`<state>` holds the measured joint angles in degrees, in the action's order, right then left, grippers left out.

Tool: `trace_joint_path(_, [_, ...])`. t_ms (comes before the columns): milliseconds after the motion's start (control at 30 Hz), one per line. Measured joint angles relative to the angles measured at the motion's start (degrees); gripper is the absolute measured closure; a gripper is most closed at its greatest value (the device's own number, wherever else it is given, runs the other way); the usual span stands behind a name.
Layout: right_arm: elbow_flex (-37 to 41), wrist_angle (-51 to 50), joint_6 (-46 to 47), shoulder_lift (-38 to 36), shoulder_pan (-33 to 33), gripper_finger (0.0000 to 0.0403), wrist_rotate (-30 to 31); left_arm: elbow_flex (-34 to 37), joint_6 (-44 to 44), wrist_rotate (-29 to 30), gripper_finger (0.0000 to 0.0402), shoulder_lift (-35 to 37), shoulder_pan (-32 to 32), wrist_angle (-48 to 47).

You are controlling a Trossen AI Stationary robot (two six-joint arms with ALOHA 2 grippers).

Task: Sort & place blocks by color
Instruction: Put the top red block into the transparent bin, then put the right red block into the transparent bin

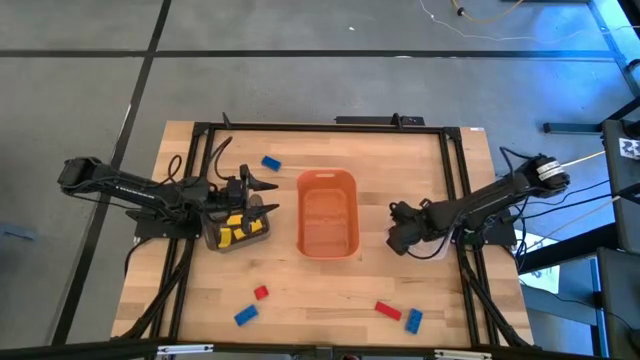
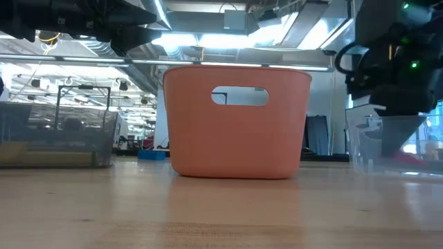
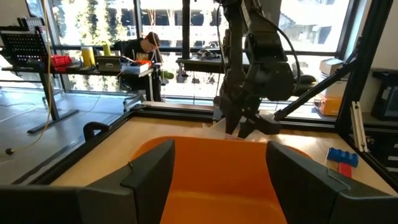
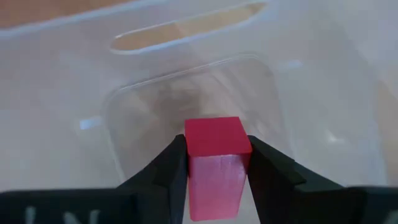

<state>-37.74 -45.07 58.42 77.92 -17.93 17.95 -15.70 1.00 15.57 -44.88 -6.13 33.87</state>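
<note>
We can see the red block's (image 4: pixel 216 162) bottom end, it's between the right gripper's (image 4: pixel 214 171) fingers.

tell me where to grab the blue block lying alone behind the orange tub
Grip the blue block across its two long sides, coming straight down from above. It lies flat and slanted on open table, clear of the orange tub, so turn the fingers to match its slant.

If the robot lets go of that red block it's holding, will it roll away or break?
Probably not. The red block has flat faces and square corners, so it should land and stay put. It looks like hard plastic, keeping its shape between the right gripper fingers, so likely sturdy.
</note>
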Motion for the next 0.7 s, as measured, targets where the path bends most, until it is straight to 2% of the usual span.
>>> trace_joint_path(233, [0.03,1.71,-5.01,0.18,1.87,0.0263,-1.84,0.0,0.04,-0.02,0.0158,0.0,-0.01,-0.06])
trace_joint_path(367, [0.03,1.63,-6.99,0.17,2.97,0.0175,-5.7,0.0,0.04,-0.01,0.0158,0.0,0.0,-0.5])
trace_joint_path(500, [-0.01,1.26,-9.78,0.16,3.98,0.0099,-7.11,0.0,0.04,0.0,0.0158,0.0,0.0,-0.58])
trace_joint_path(633, [-2.51,-4.02,-12.32,0.11,4.37,0.0067,-6.74,0.0,0.04,0.0,0.0158,0.0,0.0,-0.57])
trace_joint_path(700, [-4.75,-8.7,-12.52,-0.31,4.29,0.0063,-3.94,0.0,0.04,0.0,0.0158,0.0,0.0,-0.56])
